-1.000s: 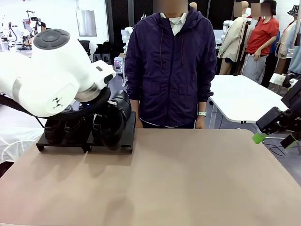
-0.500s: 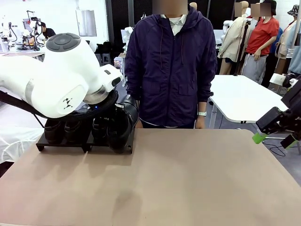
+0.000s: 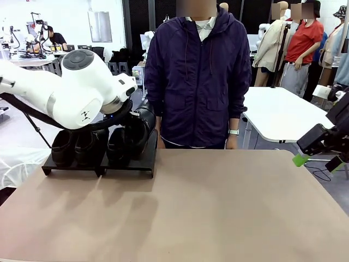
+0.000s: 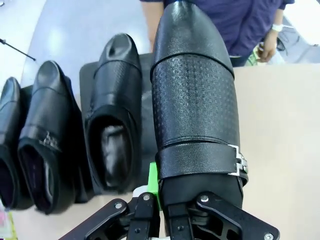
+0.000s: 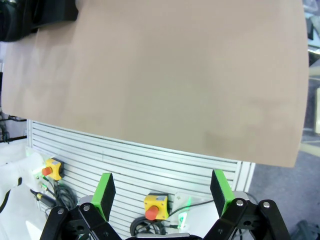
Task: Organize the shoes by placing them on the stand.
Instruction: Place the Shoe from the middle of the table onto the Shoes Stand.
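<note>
A low black stand (image 3: 126, 166) sits at the table's far left. Three black shoes (image 4: 117, 115) (image 4: 47, 130) (image 4: 9, 145) lie side by side on it, toes pointing toward the person. My left gripper (image 4: 165, 192) is shut on the heel of a fourth shoe (image 4: 192, 95). It holds that shoe over the stand's right end (image 4: 147, 105), beside the third one. In the front view the held shoe (image 3: 140, 128) shows under my white left arm; whether it rests on the stand I cannot tell. My right gripper (image 5: 163, 190) is open and holds nothing, off the table's right edge (image 3: 316, 159).
A person in a dark purple jacket (image 3: 199, 76) stands at the far side, just right of the stand, arms hanging down. The tan tabletop (image 3: 218, 207) stretches to the right. Below my right gripper are a slatted panel (image 5: 150, 160) and yellow button boxes (image 5: 156, 206).
My left arm has swung right and drawn back. The held shoe moved mostly level and a little down, still over the stand's right end. The right arm has not moved.
</note>
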